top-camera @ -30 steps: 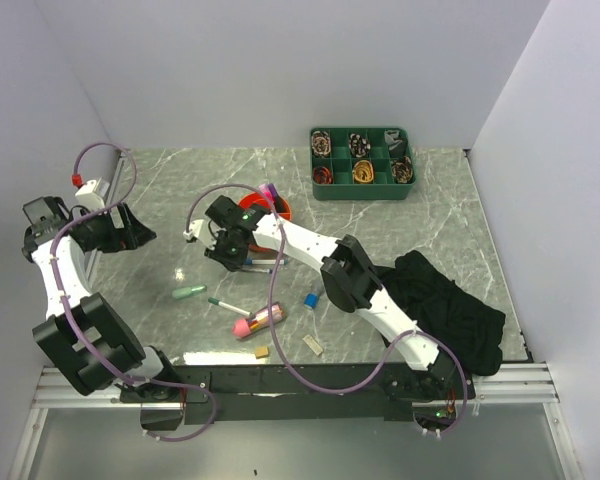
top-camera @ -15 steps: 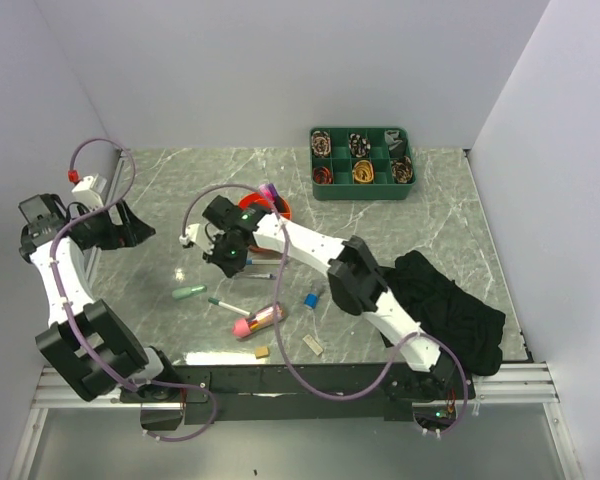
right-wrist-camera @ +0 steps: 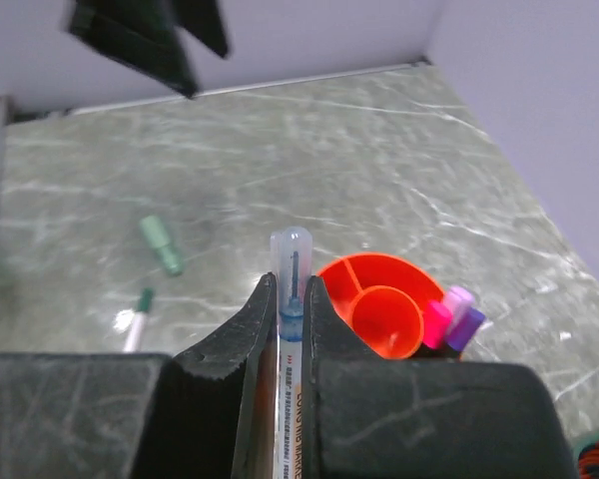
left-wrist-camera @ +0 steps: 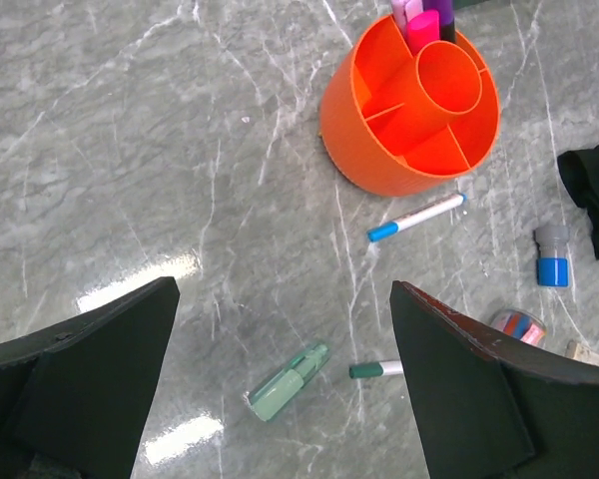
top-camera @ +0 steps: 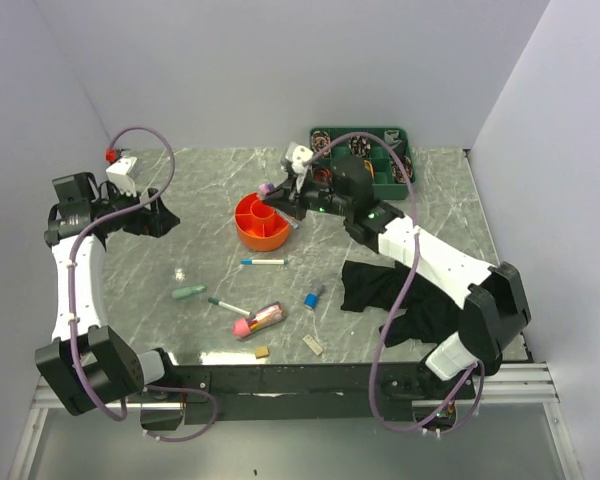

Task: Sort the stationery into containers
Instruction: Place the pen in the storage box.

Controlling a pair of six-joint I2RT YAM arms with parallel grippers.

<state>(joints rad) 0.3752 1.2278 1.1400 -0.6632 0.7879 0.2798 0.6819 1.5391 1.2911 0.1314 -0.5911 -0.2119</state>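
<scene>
Right tool (right-wrist-camera: 290, 289): clenched on a clear-capped white pen (right-wrist-camera: 289, 261), carried from mid-table to high above the orange organiser (top-camera: 260, 222).
Left tool (left-wrist-camera: 283, 294): spread wide, gripping nothing, drawn back over the table (top-camera: 210, 175) on its left side.
Meaning: probably one pen about to be dropped in, with sorting roughly mid-way.
Already in: pink and purple markers (left-wrist-camera: 419, 15), upright in a rear section.
Still out: blue-capped pen (top-camera: 265, 262) near the organiser; green marker (top-camera: 189, 293), pink case (top-camera: 259, 320) and erasers (top-camera: 262, 351) toward the front edge.
Room: centre tube and near sections free; open marble to the left.
Edges: green tray (top-camera: 400, 178) close behind the right arm; black cloth (top-camera: 400, 300) dragged leftward beneath it, likely a snag risk.
</scene>
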